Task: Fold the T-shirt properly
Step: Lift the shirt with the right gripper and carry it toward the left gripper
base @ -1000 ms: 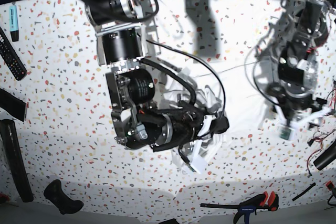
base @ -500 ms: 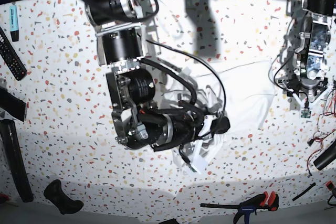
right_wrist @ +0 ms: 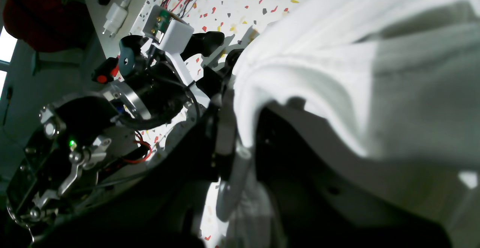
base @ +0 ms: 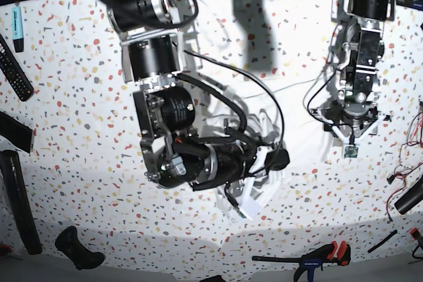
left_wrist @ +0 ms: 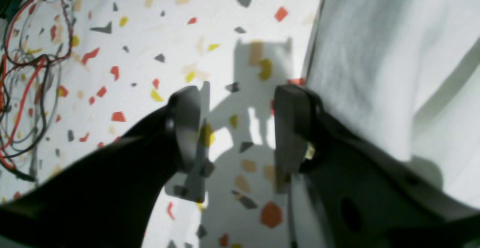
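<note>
– Speckled table [base: 66, 123] everywhere, and the T-shirt [base: 310, 130] lies bunched near the middle, between the arms.

– How will it handle?

– Soft, thin, light; it sags and creases, so take it at a hem or corner, not mid-cloth.

– And the hands?

– The right hand [right_wrist: 240, 128] is clamped on a fold of the T-shirt. The left hand [left_wrist: 240, 128] stands open over bare table, its one finger seemingly touching the T-shirt's edge, though that is blurred.

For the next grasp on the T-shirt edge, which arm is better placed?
The left, probably. Its claw is open and empty over the tabletop, right beside the T-shirt edge. The right claw is already shut on cloth.
</note>
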You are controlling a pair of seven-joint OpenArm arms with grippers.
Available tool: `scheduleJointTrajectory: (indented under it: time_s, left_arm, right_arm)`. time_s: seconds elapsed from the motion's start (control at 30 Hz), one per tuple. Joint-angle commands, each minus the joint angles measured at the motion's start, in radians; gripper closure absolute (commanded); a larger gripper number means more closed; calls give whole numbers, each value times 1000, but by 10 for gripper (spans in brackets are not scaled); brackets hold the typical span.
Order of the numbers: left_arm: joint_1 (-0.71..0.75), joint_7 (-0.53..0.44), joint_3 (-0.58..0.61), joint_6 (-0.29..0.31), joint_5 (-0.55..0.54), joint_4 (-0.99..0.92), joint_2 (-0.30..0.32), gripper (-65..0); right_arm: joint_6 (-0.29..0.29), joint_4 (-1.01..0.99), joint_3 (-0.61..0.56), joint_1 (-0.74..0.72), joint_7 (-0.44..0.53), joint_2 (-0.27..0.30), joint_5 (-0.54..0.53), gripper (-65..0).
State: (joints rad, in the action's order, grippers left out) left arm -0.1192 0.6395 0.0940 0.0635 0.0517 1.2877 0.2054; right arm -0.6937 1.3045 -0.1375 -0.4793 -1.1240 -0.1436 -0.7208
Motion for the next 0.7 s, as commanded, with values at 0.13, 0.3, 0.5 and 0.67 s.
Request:
scheduleJointTrajectory:
  time_s: [0.13,0.3,0.5,0.67]
  left_arm:
    - [8,74,12,95,-64,-4,-31,-324]
    - [8,94,12,96,-62,-4,-30,-324]
    - [3,165,12,98,29,27,16,-324]
    - [3,261,12,98,35,143,147,-324]
  right_arm:
    - [-4,19,-85,-49,64,-13,-111,0]
    - [-4,-5,-220,-50,151,-13,14,0]
    - [-4,-45,-323,-50,209,-13,39,0]
    - [-4,-77,-335,-50,242,-13,42,0]
